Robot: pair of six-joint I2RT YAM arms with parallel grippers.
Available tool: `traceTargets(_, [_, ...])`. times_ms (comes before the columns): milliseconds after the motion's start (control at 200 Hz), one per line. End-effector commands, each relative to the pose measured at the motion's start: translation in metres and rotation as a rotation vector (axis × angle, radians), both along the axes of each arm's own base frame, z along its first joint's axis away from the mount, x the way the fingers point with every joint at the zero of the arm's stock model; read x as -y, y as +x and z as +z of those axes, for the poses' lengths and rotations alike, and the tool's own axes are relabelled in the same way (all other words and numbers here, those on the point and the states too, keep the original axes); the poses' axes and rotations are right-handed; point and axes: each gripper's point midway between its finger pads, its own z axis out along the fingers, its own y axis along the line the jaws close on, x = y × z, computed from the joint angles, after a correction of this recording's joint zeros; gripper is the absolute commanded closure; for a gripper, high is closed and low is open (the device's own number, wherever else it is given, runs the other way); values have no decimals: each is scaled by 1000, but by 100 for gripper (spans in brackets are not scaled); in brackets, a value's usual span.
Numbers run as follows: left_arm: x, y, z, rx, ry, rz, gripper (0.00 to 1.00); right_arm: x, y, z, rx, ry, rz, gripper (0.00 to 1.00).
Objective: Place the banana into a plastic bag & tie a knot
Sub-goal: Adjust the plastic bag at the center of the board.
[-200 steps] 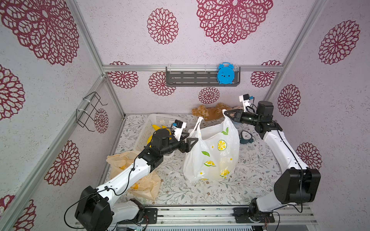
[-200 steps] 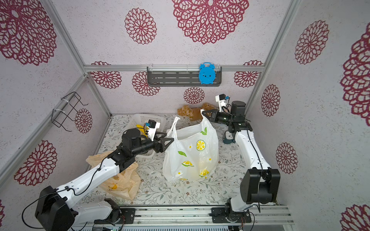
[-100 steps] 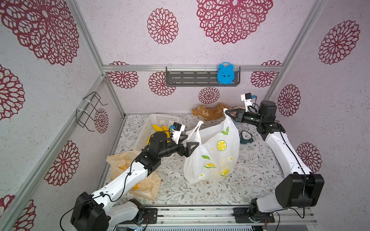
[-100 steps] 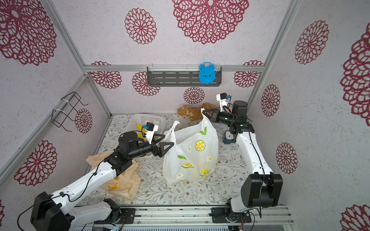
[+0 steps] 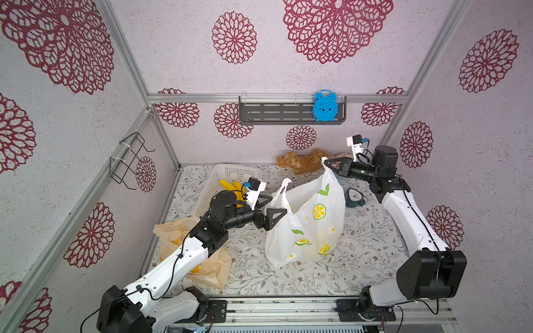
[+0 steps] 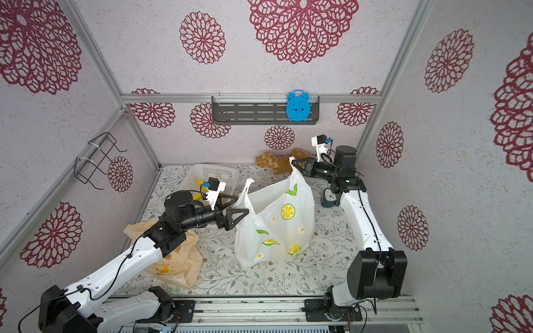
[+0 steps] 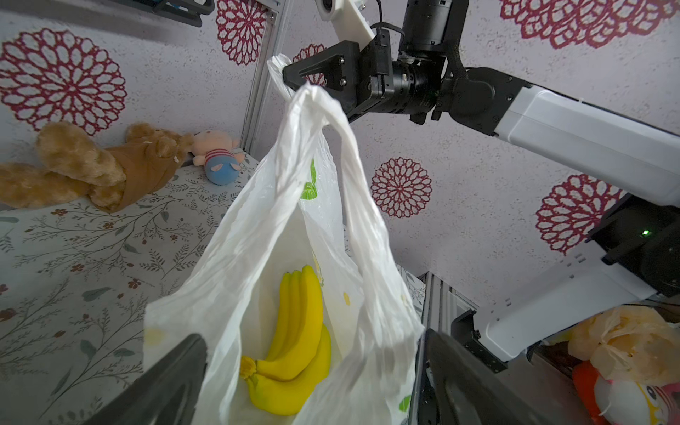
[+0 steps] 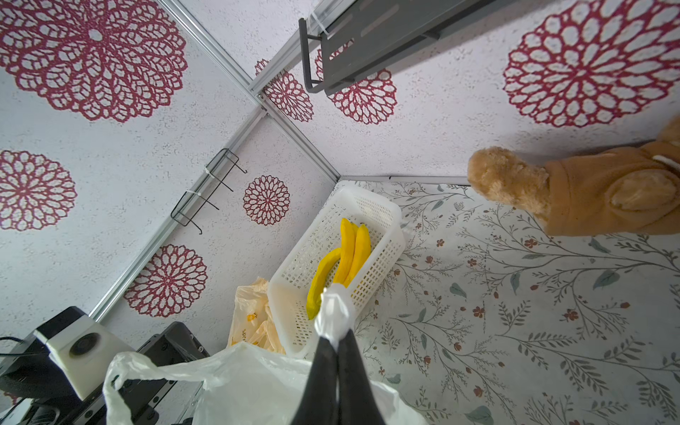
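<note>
left claw (image 5: 278, 205): stood spread wide and gripped nothing. In the left wrist view its two dark fingers (image 7: 173, 371) flanked the near side of the bag's mouth. Whether they touched the film could not be told.
right claw (image 5: 326, 163): was clamped shut on the held handle (image 8: 331, 309), which bunched out white past the fingertips, and held it raised near the back wall.
plastic bag (image 5: 305, 227): was white with a lemon print. Its bottom rested on the bench (image 5: 360, 259) between the two arms, and its mouth gaped toward the left claw.
free handle (image 5: 284, 187): stood up loose, just beside the left claw, with nothing gripping it.
banana bunch (image 7: 294, 331): lay yellow inside the plastic bag, at the bottom, seen through the open mouth.
basket (image 8: 371, 206): white, in the back left corner of the bench, with more bananas (image 8: 346, 257) inside.
tan bag (image 5: 202, 259): lay crumpled under the left arm.
teddy bear (image 5: 300, 163): brown, lay along the back wall, behind the right claw.
dark clock (image 5: 354, 199): sat on the bench beside the plastic bag, under the right arm.
</note>
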Motion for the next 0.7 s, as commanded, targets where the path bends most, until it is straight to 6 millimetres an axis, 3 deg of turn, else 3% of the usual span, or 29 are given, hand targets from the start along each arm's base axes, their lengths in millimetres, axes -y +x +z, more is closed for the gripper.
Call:
traceTargets(0, [-1,5,8,56,59,19,3,-2,-8,21,68,8,15,100])
traceTargets(280, [4,16,16,109,124,17,3,-2,-8,24,73,6,19,100])
traceTargets(470, [5,32,6,96,163,57,3,-2,-9,22,73,6,22,100])
traceTargets(695, [2,40,10,122,186,97,3,-3,-9,21,70,4,27,100])
